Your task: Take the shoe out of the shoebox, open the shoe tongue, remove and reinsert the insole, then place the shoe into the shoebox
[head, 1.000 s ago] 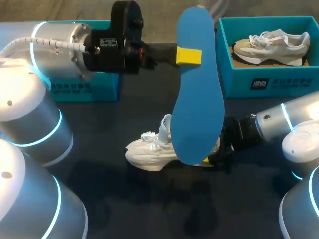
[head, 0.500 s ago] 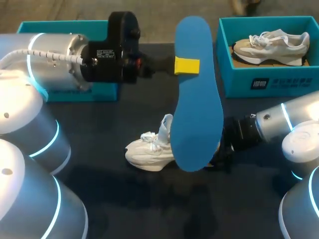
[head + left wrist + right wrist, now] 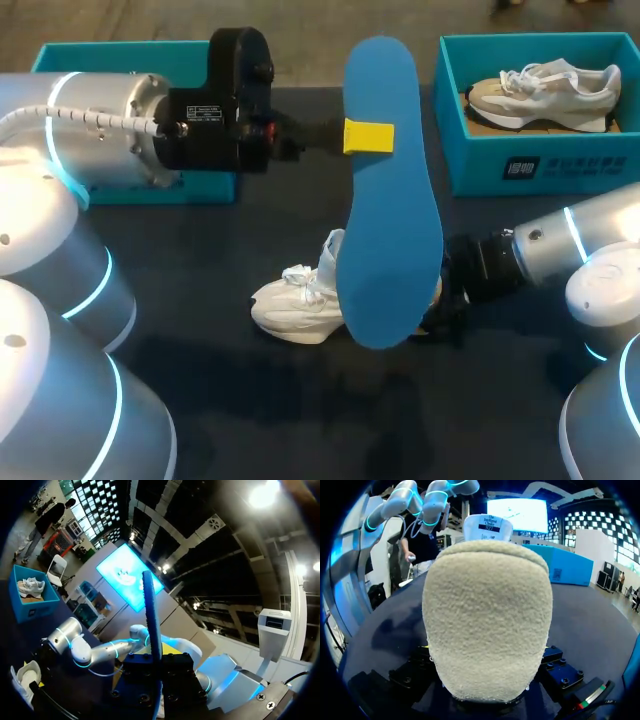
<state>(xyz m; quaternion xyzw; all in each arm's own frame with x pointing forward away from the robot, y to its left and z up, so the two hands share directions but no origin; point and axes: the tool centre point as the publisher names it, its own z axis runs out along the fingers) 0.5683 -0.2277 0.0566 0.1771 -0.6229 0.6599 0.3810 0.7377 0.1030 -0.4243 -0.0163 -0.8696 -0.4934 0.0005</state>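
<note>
— While the insole point(image 3: 385, 220) hangs up there, who braces what?
— Left gripper point(image 3: 368, 135) pinches it at twelve o'clock of the shoe point(image 3: 290, 305). Right gripper point(image 3: 435, 318), from three o'clock, clamps the heel, likely steadying it for reinsertion.

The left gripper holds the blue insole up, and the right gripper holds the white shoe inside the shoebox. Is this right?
No. Head view: the left gripper holds the blue insole up, but the right gripper holds the white shoe on the table, outside the shoebox.
</note>
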